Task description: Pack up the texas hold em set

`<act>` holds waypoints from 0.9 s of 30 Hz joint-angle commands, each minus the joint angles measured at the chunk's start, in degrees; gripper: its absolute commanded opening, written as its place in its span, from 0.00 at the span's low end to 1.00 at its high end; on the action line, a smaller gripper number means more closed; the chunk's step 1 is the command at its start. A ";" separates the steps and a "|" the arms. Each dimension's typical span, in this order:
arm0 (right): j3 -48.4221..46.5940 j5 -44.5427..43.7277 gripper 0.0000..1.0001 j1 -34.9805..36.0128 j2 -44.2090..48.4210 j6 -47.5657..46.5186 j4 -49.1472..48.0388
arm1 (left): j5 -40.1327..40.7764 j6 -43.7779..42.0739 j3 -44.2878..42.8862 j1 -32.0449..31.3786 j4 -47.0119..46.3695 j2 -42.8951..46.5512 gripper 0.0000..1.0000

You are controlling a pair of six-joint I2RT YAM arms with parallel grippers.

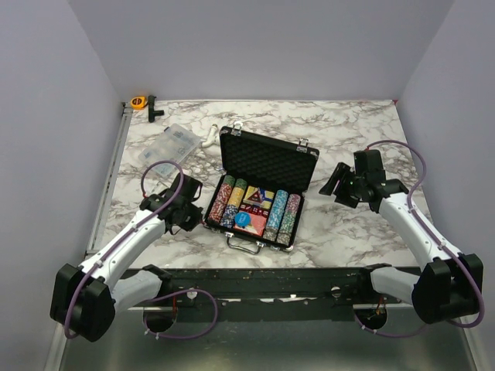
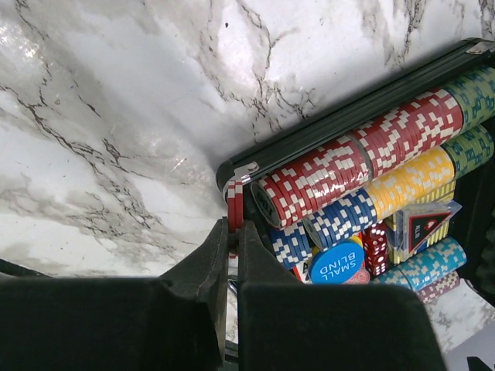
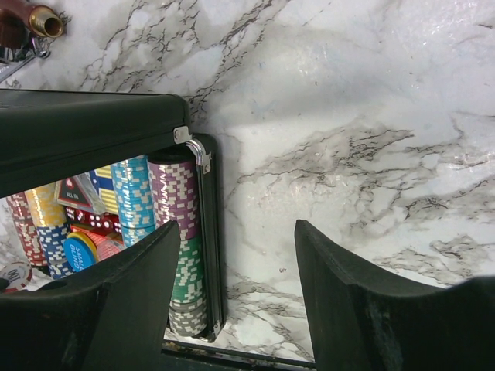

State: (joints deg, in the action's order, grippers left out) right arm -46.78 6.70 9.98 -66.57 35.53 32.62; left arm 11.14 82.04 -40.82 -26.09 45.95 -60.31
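The texas hold em set's black briefcase (image 1: 267,161) lies open mid-table, its foam lid standing up. Rows of multicoloured poker chips (image 1: 280,215) fill the tray, with a red card deck (image 1: 251,223) and a blue disc (image 2: 338,263) in the middle. At the case's near left corner, my left gripper (image 2: 233,226) is shut on a couple of red chips (image 2: 234,202) held on edge beside the rim (image 2: 348,108). My right gripper (image 3: 236,232) hangs open over bare marble just right of the case wall (image 3: 209,232), holding nothing.
A clear plastic compartment box (image 1: 168,143) and a white part (image 1: 213,137) lie behind the case on the left. An orange tape measure (image 1: 138,101) and a black tool (image 1: 152,108) sit in the far left corner. A metal rail (image 1: 116,166) runs along the table's left edge.
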 commanded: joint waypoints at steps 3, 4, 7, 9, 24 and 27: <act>0.72 -1.29 0.63 0.04 0.00 -0.90 -1.55 | -3.76 1.12 -1.61 1.08 -1.40 -0.65 0.00; 0.88 -1.40 0.63 0.00 -0.05 -0.86 -1.74 | -3.78 0.87 -1.55 1.05 -1.64 -0.48 0.00; 1.18 -1.62 0.63 0.04 -0.32 -0.88 -1.90 | -3.96 0.78 -1.89 1.13 -1.66 0.17 0.00; 1.33 -1.60 0.63 0.01 -0.64 -0.69 -1.81 | -4.48 0.86 -2.08 1.13 -1.89 0.48 0.00; 2.31 -2.24 0.63 0.04 -0.01 -0.07 -2.58 | -6.93 1.19 -0.76 1.13 -5.46 -0.69 0.00; 2.09 -2.44 0.63 0.04 -0.13 -0.02 -2.09 | -8.29 2.08 -0.50 1.19 -6.02 -1.92 0.00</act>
State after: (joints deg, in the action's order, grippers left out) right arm -45.23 5.98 9.98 -67.00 35.53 31.16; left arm 5.34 82.83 -40.84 -25.23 41.76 -60.86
